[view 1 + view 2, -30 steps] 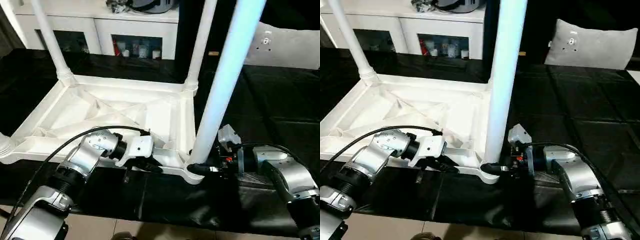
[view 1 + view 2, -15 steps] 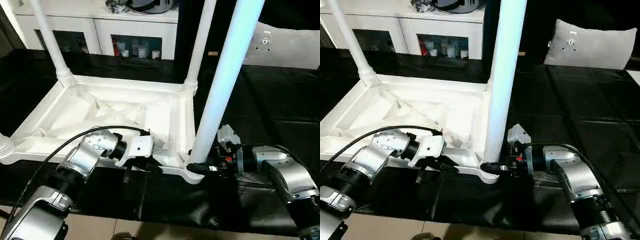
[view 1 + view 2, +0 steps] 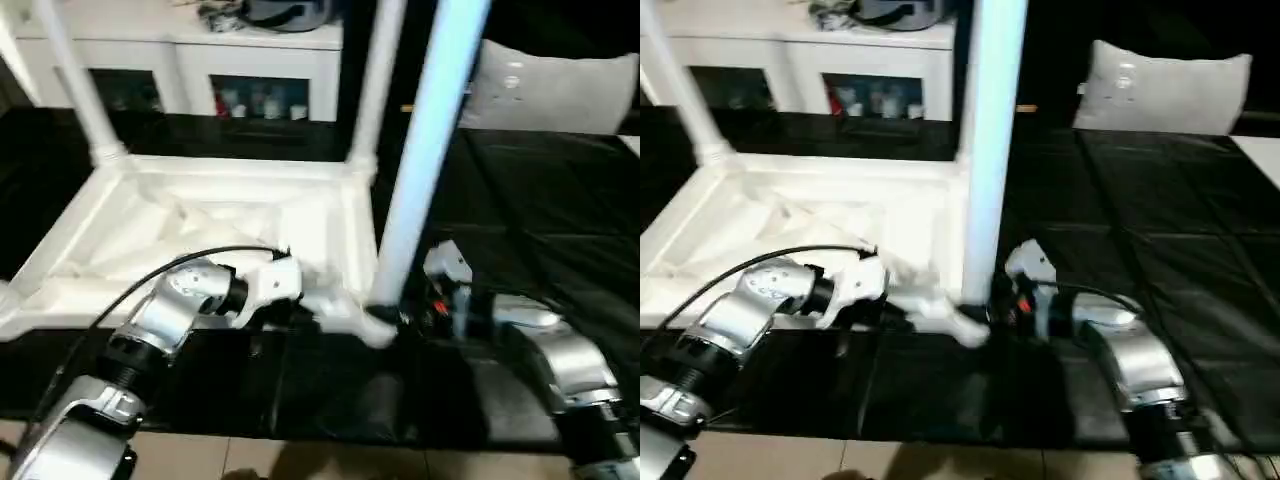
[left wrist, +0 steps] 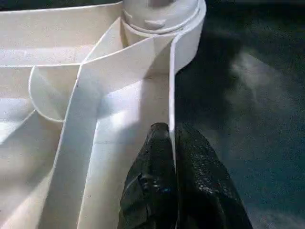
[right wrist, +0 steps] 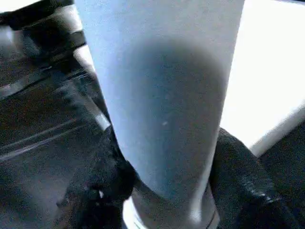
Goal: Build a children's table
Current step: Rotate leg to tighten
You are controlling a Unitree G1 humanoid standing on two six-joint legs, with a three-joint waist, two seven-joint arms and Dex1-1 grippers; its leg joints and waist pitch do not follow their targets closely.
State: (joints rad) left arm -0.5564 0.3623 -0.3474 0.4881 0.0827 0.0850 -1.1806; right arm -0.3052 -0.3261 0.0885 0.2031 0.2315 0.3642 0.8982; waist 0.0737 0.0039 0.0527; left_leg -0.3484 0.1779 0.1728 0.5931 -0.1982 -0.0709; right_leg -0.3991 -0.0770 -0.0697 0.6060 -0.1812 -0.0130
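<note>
Underneath, a black cover point(image 3: 560, 200) spreads over the tabletop, with a white cabinet point(image 3: 200, 60) and grey pillow point(image 3: 560, 90) behind. On it lies the upturned table point(image 3: 200, 220), 4 legs up. Left end effector point(image 4: 172, 143) pinches its rim; right end effector point(image 5: 167, 191) straddles the near leg point(image 3: 425, 150) at its base.

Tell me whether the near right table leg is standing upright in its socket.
Upright: the leg rises from the tabletop's corner socket.
</note>
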